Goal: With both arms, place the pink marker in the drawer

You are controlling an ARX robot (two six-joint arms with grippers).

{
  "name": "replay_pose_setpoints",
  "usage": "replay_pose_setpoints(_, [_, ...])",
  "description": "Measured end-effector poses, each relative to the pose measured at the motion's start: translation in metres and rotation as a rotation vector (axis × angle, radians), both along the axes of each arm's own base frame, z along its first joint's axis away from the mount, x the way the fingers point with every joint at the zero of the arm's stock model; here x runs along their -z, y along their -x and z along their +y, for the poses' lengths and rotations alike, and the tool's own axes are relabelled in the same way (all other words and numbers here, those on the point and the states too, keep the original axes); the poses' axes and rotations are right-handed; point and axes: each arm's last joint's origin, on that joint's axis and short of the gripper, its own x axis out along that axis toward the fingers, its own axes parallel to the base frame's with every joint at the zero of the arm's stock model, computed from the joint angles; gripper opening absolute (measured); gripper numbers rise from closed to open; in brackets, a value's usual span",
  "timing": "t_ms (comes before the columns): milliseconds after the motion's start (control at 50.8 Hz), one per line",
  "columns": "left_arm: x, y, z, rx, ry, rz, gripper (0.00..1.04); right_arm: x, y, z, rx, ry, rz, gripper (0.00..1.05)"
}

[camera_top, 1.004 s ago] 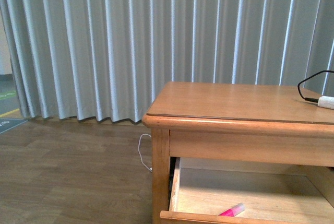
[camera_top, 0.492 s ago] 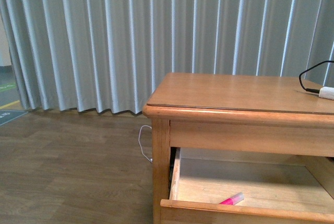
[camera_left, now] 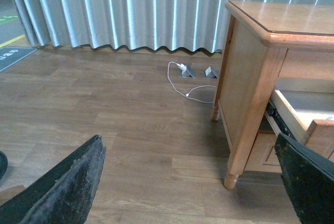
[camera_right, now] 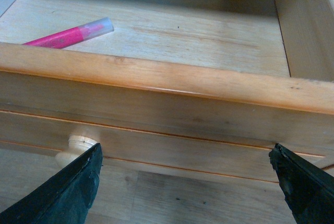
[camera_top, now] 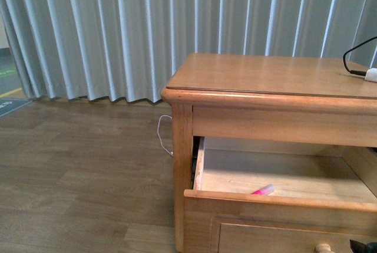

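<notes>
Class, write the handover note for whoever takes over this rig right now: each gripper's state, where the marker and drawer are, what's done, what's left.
Left gripper: open, empty, out over the floor beside the wooden table.
Right gripper: open, empty, facing the front of the drawer, one finger close to the knob.
Pink marker: lying on the drawer floor, just behind the front panel.
Done: marker is in the drawer, released.
Left: drawer stands pulled out; probably push it shut if required.
</notes>
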Motion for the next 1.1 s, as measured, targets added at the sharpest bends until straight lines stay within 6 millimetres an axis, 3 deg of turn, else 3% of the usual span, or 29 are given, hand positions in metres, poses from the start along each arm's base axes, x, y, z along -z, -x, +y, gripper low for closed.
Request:
replay_pose_setpoints(295, [0.000, 0.000, 0.000, 0.000, 0.000, 0.000, 0.98, 0.000, -0.065, 0.009, 0.102, -0.025, -0.070, 0.96])
replay_pose_setpoints(709, [0.000, 0.000, 0.000, 0.000, 0.000, 0.000, 0.98, -0.007, -0.139, 0.037, 0.165, -0.079, -0.117, 0.96])
replay_pose_setpoints(1103, [0.000, 0.000, 0.000, 0.000, 0.000, 0.000, 0.98, -0.010, -0.144, 0.042, 0.145, -0.090, -0.138, 0.96])
